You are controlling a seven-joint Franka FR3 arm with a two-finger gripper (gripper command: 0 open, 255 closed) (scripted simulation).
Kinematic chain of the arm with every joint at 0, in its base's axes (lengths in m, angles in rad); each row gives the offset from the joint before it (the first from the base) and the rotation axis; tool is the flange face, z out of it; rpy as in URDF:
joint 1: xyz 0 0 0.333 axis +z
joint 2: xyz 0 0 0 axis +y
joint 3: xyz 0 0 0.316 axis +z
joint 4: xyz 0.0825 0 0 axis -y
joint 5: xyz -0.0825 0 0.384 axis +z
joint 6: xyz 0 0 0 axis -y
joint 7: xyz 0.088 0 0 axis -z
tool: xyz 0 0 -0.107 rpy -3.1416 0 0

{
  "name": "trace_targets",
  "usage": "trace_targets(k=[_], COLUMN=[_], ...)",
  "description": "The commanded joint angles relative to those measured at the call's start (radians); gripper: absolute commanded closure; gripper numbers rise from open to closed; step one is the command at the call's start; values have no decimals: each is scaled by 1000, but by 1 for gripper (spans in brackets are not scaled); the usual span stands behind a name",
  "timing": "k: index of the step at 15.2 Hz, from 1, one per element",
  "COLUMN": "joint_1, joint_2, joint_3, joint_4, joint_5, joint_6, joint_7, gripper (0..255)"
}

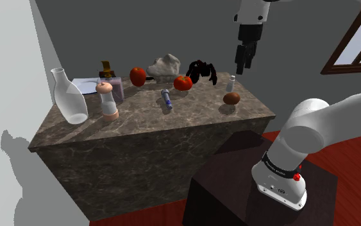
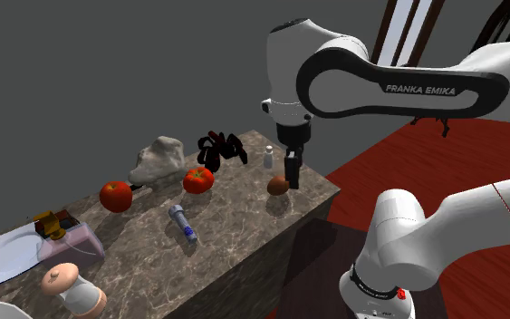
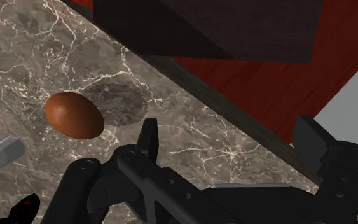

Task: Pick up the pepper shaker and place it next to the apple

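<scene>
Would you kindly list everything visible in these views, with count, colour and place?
counter: one, dark marbled, centre
carafe: one, clear, at the counter's end on the shoulder view's left
mill: one, white with a pinkish top, beside the carafe
box: one, pink, behind the mill
sheet: one, white, behind the carafe
round fruits: two, red, back row; the second
lump: one, white, at the back between the fruits
spider: one, black, back row
torch: one, blue-grey, mid-counter
small shaker: one, grey, beside the spider
egg-shaped object: one, brown, in front of the shaker
stand: one, dark, below the counter
arm: one, white
gripper: one, black, open, above the shaker and egg-shaped object
</scene>
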Motion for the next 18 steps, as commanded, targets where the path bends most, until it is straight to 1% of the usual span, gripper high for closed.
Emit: trace_targets(k=[1,6,10,14,18], joint_1=[0,-34,-59,-80,-94], joint_2=[0,59,129,219,326], joint_3=[0,-80,-146,-213,-279], joint_4=[0,-46,-61,-55,-28], joint_5=[0,-76,-127,-165,-185], joint_6=[0,139,254,370,483], joint_7=[0,-79,-138,-196,-256], gripper=[0,0,0,0,0])
